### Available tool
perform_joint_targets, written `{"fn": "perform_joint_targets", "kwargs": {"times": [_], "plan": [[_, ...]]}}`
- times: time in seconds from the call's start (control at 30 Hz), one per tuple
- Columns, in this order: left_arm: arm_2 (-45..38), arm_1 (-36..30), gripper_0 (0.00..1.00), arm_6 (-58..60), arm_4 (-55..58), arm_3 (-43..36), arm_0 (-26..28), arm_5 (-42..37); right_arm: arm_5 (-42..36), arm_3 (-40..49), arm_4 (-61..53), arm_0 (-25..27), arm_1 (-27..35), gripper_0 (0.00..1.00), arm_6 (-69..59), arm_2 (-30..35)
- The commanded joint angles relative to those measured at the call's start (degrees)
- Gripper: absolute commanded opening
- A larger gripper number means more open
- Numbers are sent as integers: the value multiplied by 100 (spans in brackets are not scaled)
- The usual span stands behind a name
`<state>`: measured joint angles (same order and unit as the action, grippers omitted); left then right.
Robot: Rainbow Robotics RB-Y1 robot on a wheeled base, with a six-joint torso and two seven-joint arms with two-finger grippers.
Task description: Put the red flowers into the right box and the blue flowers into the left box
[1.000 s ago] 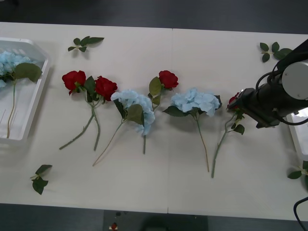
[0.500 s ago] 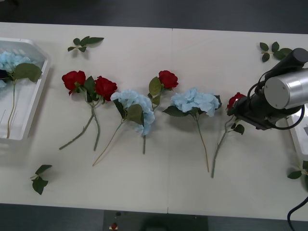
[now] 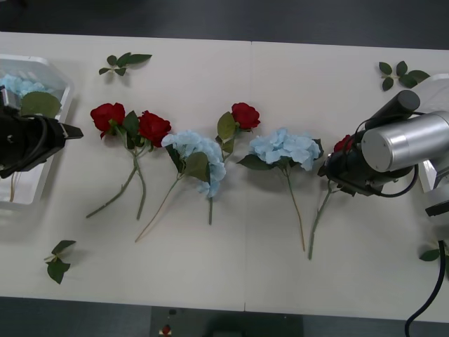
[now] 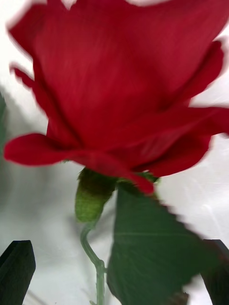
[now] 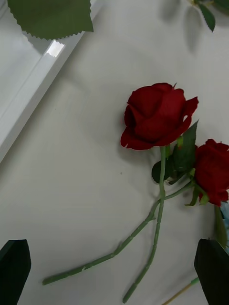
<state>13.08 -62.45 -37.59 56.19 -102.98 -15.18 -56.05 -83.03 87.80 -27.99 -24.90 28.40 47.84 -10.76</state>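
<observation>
At the table's right end, found black right gripper (image 4: pixel 114 271) spread wide astride deep-red fabric rose (image 4: pixel 119 86), presumably for grasping; left gripper (image 5: pixel 114 267) likewise spread.

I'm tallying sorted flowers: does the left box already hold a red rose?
No: in the front view the left box holds just a pale-blue flower with a green leaf.

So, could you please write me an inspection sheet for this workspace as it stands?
Surface: white table, seam down the middle.
Job's things: four red roses and two pale-blue flower clusters on the table; one blue stem in the white plastic left tray; right tray's corner just visible.
Clutter: loose green leaf sprigs.
Grippers: left gripper open near leftmost roses; right gripper open around rightmost rose.
Cables: black cable.
Surroundings: dark floor.
</observation>
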Motion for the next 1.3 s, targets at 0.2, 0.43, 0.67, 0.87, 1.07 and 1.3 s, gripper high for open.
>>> {"fn": "perform_joint_targets", "kwargs": {"times": [0.2,0.43,0.67,0.87,1.07,1.3], "plan": [[986,409,100,841,-820,621,-943,-20,59,-97,268,-103,-221,100,191,-40],[1522,699,100,893,-855,1184,-1514,-20,129,-193,330,-94,-282,100,182,-93],[1926,1077,100,920,-987,1878,-2112,94,305,-299,321,-94,-308,100,173,-163],[2067,1411,100,911,-1092,2546,-2455,323,305,-307,365,-94,-317,20,164,-198],[2524,1648,100,946,-1136,3109,-2841,578,314,-316,347,-94,-317,0,120,-207],[2875,1718,100,911,-1189,3276,-2947,621,296,-307,365,-94,-300,0,85,-207]]}}
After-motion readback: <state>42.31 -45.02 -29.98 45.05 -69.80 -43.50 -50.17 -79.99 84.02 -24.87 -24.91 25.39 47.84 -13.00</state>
